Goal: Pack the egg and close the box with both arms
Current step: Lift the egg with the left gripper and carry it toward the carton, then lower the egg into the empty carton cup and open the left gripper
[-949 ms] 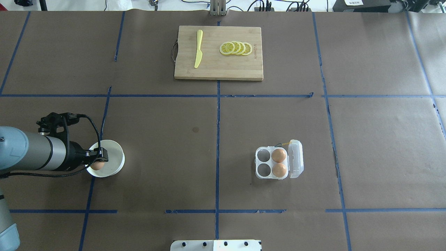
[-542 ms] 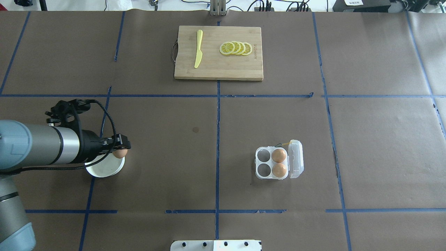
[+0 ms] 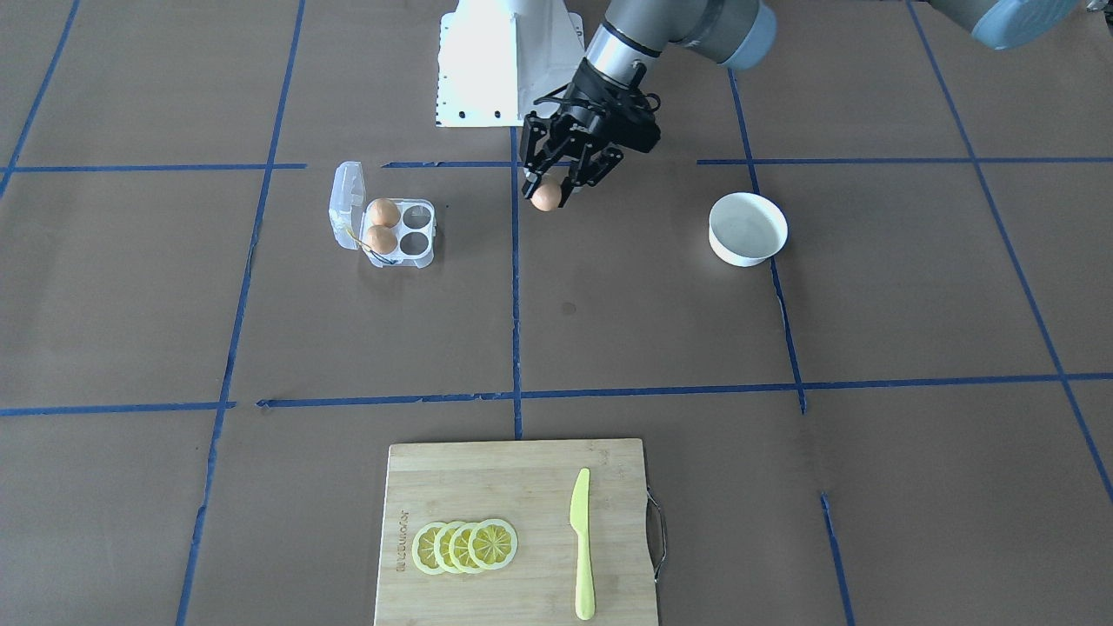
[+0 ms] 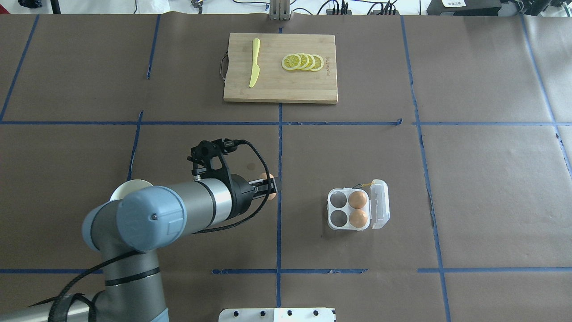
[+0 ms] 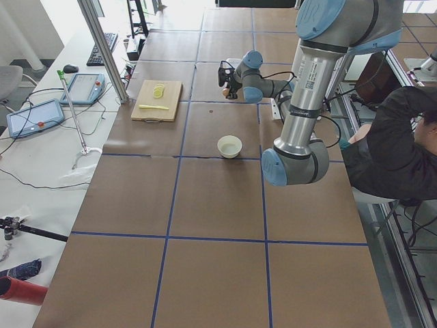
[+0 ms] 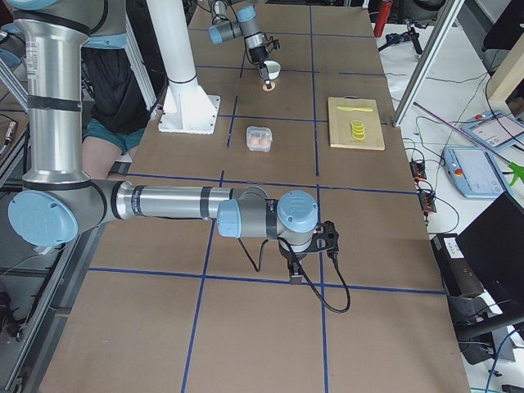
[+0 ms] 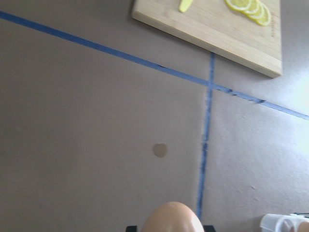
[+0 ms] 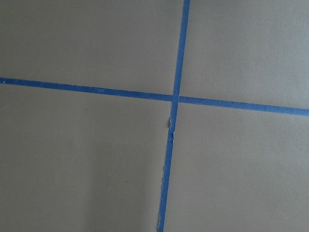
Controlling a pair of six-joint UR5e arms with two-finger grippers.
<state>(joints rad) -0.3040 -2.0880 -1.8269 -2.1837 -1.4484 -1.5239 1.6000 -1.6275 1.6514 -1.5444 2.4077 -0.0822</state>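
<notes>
Egg (image 3: 546, 196), small, smooth and orange-brown, hangs clear of the brown paper-covered table (image 3: 609, 304). It is pinched between the black fingers of the left gripper (image 3: 550, 186), whose jaws are closed only to the egg's width. The small clear plastic box (image 3: 425, 231) lies well apart from it, toward the robot's right and, by the overhead view, slightly nearer the robot's base. Its two empty round cups (image 4: 338, 201) are on the side facing the gripper. The two other brown eggs (image 4: 357, 199) fill the far pair, and the see-through lid (image 4: 380, 203) is swung open beyond them, so the approach looks unobstructed. Which way the egg's long axis points I cannot tell. The grey-silver left arm (image 4: 196, 203) reaches across with its forearm nearly level and its wrist tipped downward; it is plainly the nearer arm. The right arm (image 6: 164, 202) lies low over a tape cross, well away from the box, and whether the right gripper (image 6: 295, 274) is open cannot be told. A round white bowl (image 3: 748, 228) sits on the gripper's other side.
</notes>
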